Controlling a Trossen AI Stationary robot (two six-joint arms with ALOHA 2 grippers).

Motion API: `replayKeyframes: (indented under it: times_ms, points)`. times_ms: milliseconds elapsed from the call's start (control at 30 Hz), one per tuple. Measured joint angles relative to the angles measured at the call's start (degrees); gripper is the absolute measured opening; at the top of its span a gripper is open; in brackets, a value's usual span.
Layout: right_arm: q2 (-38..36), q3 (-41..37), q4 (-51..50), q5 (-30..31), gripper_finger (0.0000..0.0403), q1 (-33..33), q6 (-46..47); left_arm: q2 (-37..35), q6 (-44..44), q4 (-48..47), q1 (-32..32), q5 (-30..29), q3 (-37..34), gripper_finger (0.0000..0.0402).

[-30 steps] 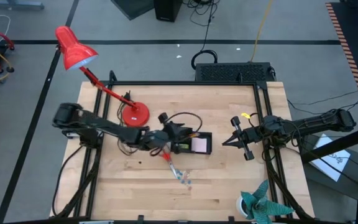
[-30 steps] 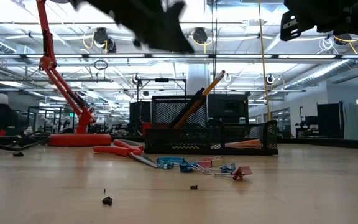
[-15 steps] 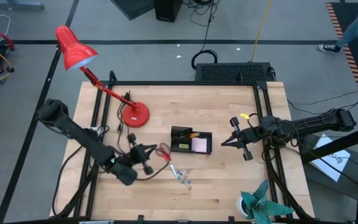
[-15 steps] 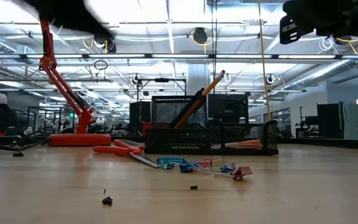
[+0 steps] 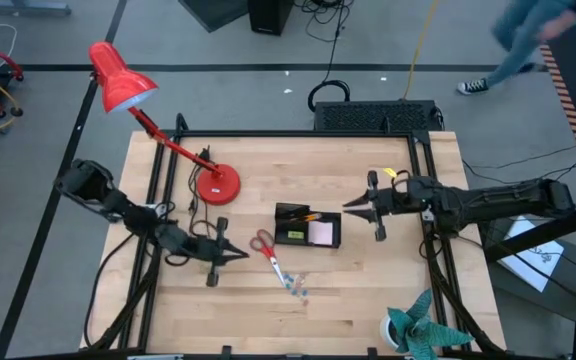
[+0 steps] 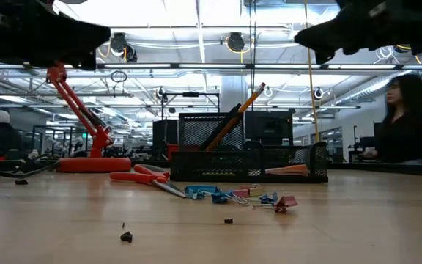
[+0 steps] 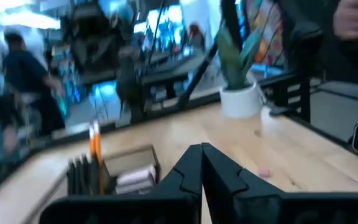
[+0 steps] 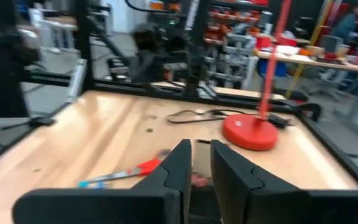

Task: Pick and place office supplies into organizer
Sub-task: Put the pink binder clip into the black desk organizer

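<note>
The black organizer (image 5: 308,227) stands mid-table with orange pencils (image 6: 237,114) leaning out of its tall cell and a pink note pad (image 5: 320,233) in it. Red-handled scissors (image 5: 266,250) lie flat just left and near of it, with bluish clips (image 5: 296,287) nearer the front. My left gripper (image 5: 236,254) hovers left of the scissors, level, pointing right, shut and with nothing in it (image 7: 201,162). My right gripper (image 5: 348,207) hangs right of the organizer, pointing left, with a narrow gap between its fingers (image 8: 194,162) and nothing between them.
A red desk lamp (image 5: 215,183) stands at the back left, its cable trailing toward my left arm. A teal leafy plant in a white pot (image 5: 418,330) is at the front right corner. A black box (image 5: 376,115) sits beyond the far edge. A person (image 6: 409,117) is beyond the table.
My left gripper has swung from over the organizer toward the table's left and near edge, sunk lower, tipped level and shut with nothing in it. My right gripper has shifted toward the organizer and slightly toward the far edge. Nothing on the table has moved.
</note>
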Motion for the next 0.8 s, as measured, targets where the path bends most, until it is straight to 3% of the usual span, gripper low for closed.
replayKeyframes:
  times_ms: [67,233,467,800]
  points:
    - [1.84,2.06,-0.59,-1.04,0.0047,-1.54,0.09,0.00,1.64,3.00,1.71,2.25,-1.70,0.0006]
    - [7.36,9.22,-8.18,-10.18,0.0024,-3.24,-1.54,0.00,-2.12,4.04,6.06,3.57,-2.58,0.0012]
    - [15.10,15.46,-12.60,-10.35,0.0020,0.86,-4.66,0.00,-11.75,3.79,8.65,2.66,-2.55,0.0021]
    - [23.09,17.93,-15.64,7.78,0.0150,18.63,1.22,-0.02,-13.94,-3.28,8.58,1.04,-2.53,0.0013]
